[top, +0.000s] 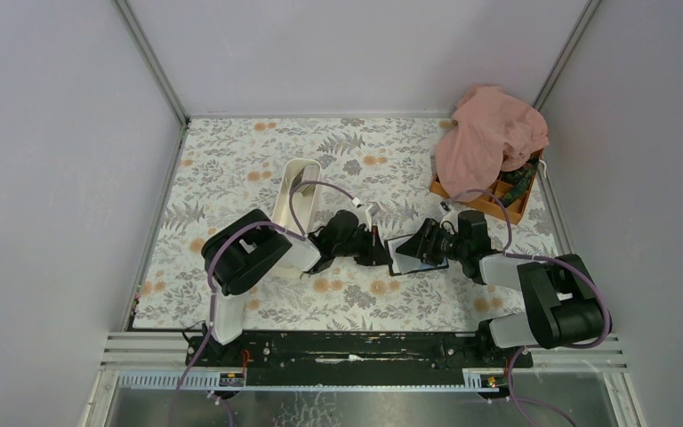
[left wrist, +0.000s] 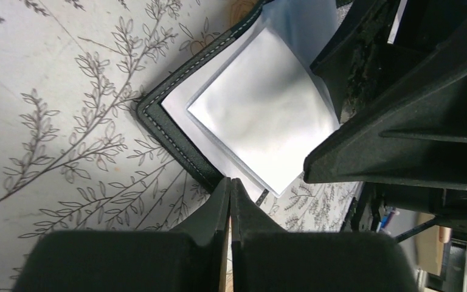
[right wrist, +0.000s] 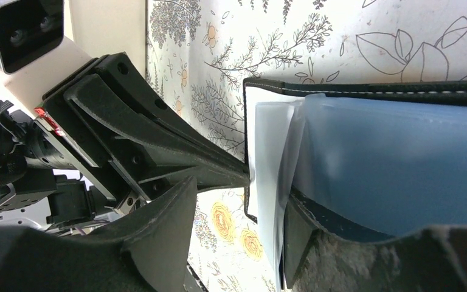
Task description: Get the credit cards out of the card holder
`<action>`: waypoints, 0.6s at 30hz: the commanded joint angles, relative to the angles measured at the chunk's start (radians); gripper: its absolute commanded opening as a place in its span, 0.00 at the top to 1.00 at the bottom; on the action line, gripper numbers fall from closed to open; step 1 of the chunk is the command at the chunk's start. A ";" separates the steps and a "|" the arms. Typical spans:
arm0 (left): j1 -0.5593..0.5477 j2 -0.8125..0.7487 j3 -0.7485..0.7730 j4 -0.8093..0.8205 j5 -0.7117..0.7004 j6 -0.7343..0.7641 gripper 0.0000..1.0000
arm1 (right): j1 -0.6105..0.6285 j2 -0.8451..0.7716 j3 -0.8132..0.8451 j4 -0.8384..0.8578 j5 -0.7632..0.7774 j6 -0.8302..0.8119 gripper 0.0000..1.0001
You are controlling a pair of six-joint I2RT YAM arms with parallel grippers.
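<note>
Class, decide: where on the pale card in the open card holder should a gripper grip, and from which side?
Pinch the exposed edge of the pale card, coming from the side of the left gripper: it stands up at a tilt, and the bluish sleeve covers the rest.

Closed pincer [left wrist: 230, 188] — seemingly on card holder [left wrist: 165, 130]
</note>
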State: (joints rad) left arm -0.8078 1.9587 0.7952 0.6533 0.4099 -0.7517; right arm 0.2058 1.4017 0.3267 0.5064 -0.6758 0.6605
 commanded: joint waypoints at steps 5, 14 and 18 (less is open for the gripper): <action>-0.009 0.031 0.018 0.085 0.066 -0.049 0.98 | -0.006 0.027 -0.023 0.121 -0.052 0.032 0.45; -0.008 0.047 0.045 0.108 0.062 -0.061 0.98 | -0.006 0.029 -0.037 0.141 -0.065 0.035 0.47; -0.009 0.051 0.051 0.124 0.071 -0.071 0.98 | -0.006 0.041 -0.043 0.154 -0.069 0.035 0.47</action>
State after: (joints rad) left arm -0.8120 1.9953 0.8185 0.6979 0.4610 -0.8085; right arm 0.2024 1.4303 0.2897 0.5972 -0.7021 0.6903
